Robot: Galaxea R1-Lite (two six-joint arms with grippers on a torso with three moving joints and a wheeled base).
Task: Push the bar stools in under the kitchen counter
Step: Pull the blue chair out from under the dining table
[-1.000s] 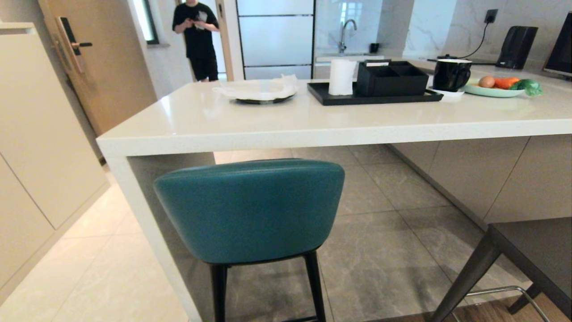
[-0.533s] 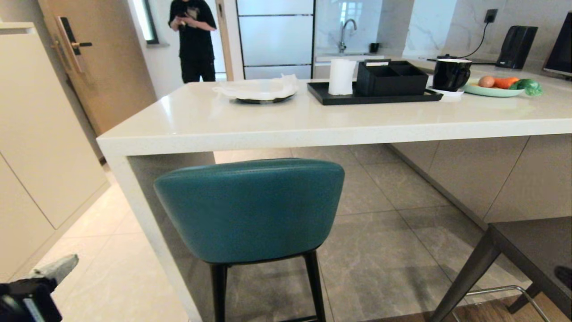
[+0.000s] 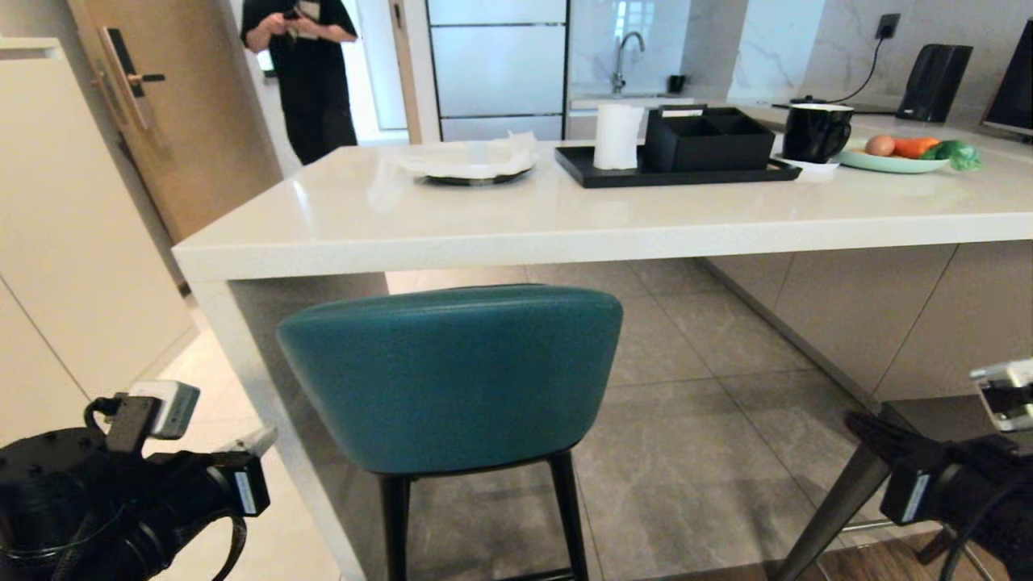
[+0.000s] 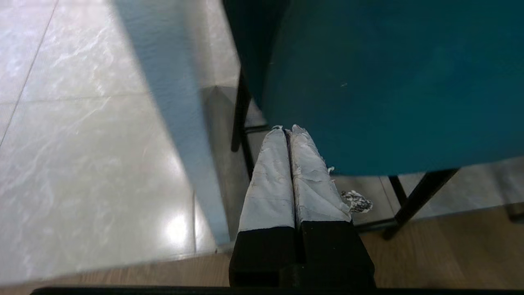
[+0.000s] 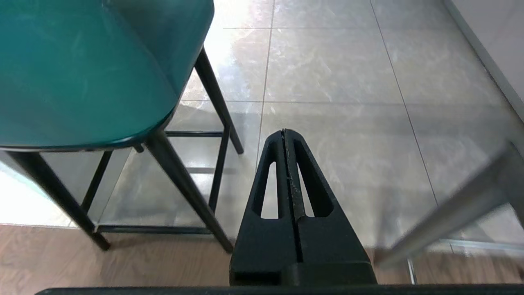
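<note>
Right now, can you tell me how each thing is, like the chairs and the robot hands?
teal stool: upright, backrest still outside the kitchen counter edge
grey stool: standing out from the counter
left gripper: shut, empty, beside the teal stool
right gripper: shut, empty, between the stools
door: closed

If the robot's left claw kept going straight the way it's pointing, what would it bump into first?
Probably the teal stool. The shut left gripper points at the lower edge of its curved back, though it might slip just beneath; how near it is cannot be judged.
</note>
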